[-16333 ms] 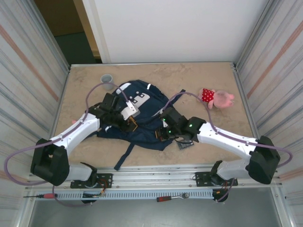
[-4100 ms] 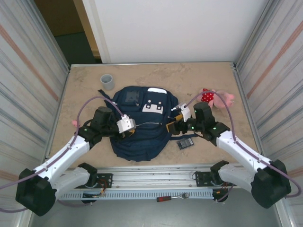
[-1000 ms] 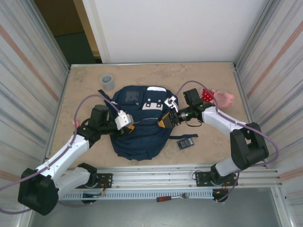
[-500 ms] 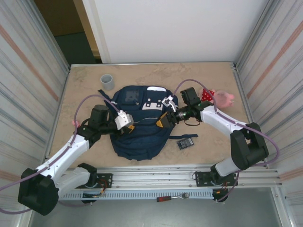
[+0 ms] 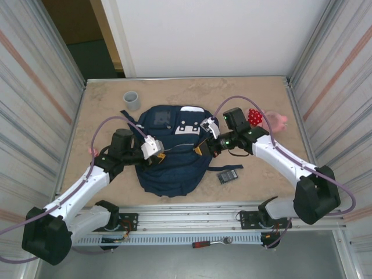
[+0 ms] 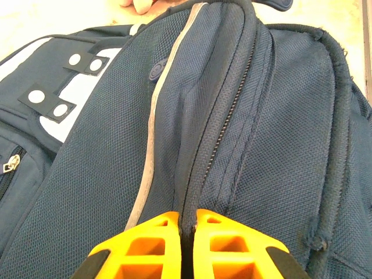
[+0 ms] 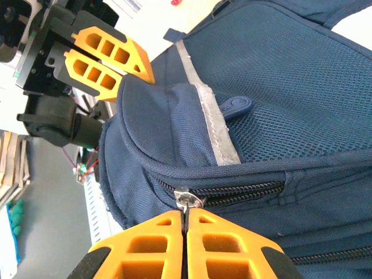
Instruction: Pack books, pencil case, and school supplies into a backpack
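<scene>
The navy backpack (image 5: 174, 165) lies flat in the middle of the table, its pale stripe (image 7: 212, 125) across the front pocket. My left gripper (image 5: 161, 156) is shut on a ridge of backpack (image 6: 273, 116) fabric beside a zipper line, its orange fingers (image 6: 145, 244) pressed together on it. My right gripper (image 5: 201, 150) is shut on the small metal zipper pull (image 7: 190, 199) at the bag's right side; the zipper (image 7: 250, 195) runs closed beyond it. One of the school supplies, a dark grey flat piece (image 5: 228, 176), lies on the table right of the bag. Books and pencil case are hidden.
A pink and red plush toy (image 5: 268, 119) lies at the right rear, behind the right arm. A grey cup (image 5: 132, 100) stands at the back left. Metal walls close in both sides. In the right wrist view the left gripper (image 7: 110, 58) faces me across the bag.
My right gripper is still shut on the zipper pull, and its forearm has swung a little toward the near edge. The left arm has risen a little and its gripper has closed.
</scene>
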